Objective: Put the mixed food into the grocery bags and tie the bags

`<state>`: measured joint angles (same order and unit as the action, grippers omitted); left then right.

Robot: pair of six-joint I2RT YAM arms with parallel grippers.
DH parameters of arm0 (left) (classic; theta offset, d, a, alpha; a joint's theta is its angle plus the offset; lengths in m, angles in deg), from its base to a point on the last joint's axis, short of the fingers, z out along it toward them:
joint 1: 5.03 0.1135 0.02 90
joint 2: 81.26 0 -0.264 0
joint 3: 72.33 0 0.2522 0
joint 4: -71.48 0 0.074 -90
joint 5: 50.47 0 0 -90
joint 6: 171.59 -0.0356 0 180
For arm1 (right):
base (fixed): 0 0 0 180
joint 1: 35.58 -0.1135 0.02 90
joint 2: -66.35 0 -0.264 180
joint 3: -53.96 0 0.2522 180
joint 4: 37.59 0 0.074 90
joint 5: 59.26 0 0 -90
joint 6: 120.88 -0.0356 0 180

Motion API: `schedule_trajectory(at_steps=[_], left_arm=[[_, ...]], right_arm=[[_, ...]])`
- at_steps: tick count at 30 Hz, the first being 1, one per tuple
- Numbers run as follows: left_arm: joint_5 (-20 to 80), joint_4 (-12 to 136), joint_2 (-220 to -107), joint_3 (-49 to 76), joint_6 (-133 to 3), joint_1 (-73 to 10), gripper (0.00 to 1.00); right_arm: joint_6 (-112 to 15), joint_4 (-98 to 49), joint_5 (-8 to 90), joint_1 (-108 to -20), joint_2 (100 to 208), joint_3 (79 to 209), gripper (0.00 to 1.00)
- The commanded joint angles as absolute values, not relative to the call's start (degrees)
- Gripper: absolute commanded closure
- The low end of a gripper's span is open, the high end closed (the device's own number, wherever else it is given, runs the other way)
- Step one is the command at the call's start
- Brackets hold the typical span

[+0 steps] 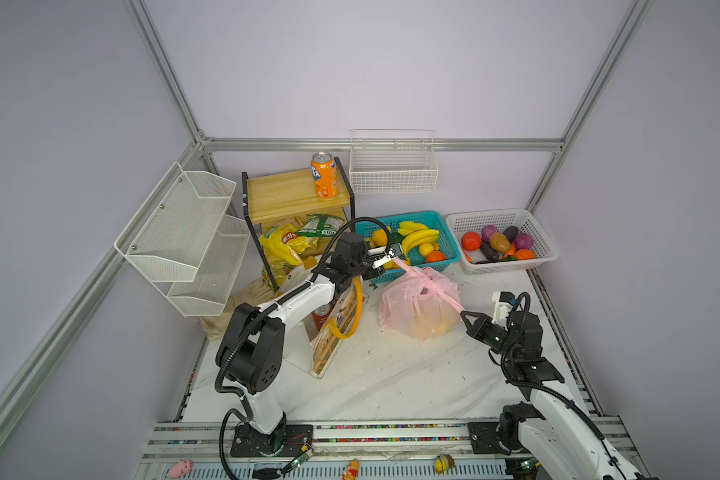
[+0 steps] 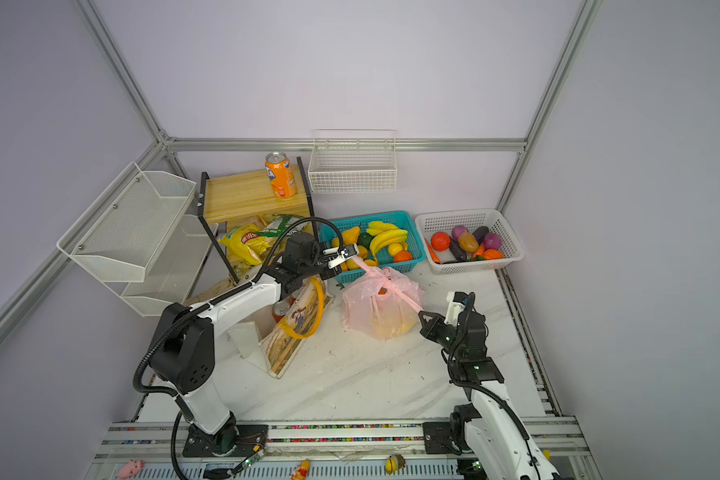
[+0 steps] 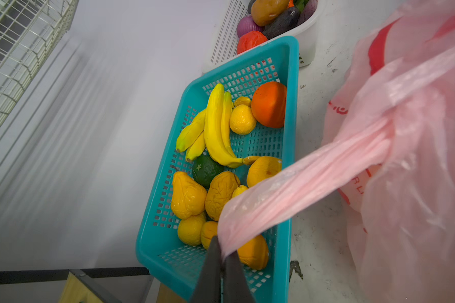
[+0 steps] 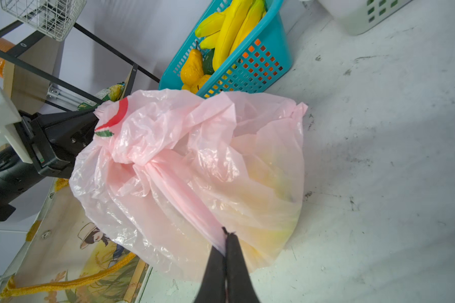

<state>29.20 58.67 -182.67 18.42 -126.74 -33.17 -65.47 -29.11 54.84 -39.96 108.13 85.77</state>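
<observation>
On the marble tabletop (image 1: 391, 374), the crinkly translucent pink bag (image 1: 416, 309) holds yellow fruit (image 1: 433, 325); left gripper (image 1: 395, 257) and right gripper (image 1: 464, 314) each pinch a taut handle. Beside it, the canvas tote (image 1: 329, 349) holds a red can (image 2: 281, 311); behind, a perforated teal basket (image 1: 408, 216) holds bananas (image 1: 418, 237).

The pink bag (image 1: 408, 309) is sitting knotted, handles (image 1: 410, 270) stretching taut both ways, yellow fruit (image 1: 433, 326) showing through; beside it the canvas tote (image 1: 335, 334) is slumping, holding a red can (image 1: 322, 314).
</observation>
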Motion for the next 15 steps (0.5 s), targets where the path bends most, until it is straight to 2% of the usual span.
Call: schedule_trajectory(at_steps=[1, 8, 15], left_arm=[[37.64, 62.73, -182.32, 20.86, -127.97, -29.21, 1.0], [39.52, 63.0, -183.12, 21.13, -128.13, -28.43, 1.0], [35.8, 62.14, -183.36, 19.3, -128.04, -26.87, 1.0]], right_arm=[[-68.23, -25.26, 45.62, -38.39, 106.86, 84.23, 1.0], [-69.38, -25.54, 42.52, -38.21, 108.85, 83.5, 1.0], [-70.69, -26.01, 37.55, -38.04, 109.32, 82.32, 1.0]])
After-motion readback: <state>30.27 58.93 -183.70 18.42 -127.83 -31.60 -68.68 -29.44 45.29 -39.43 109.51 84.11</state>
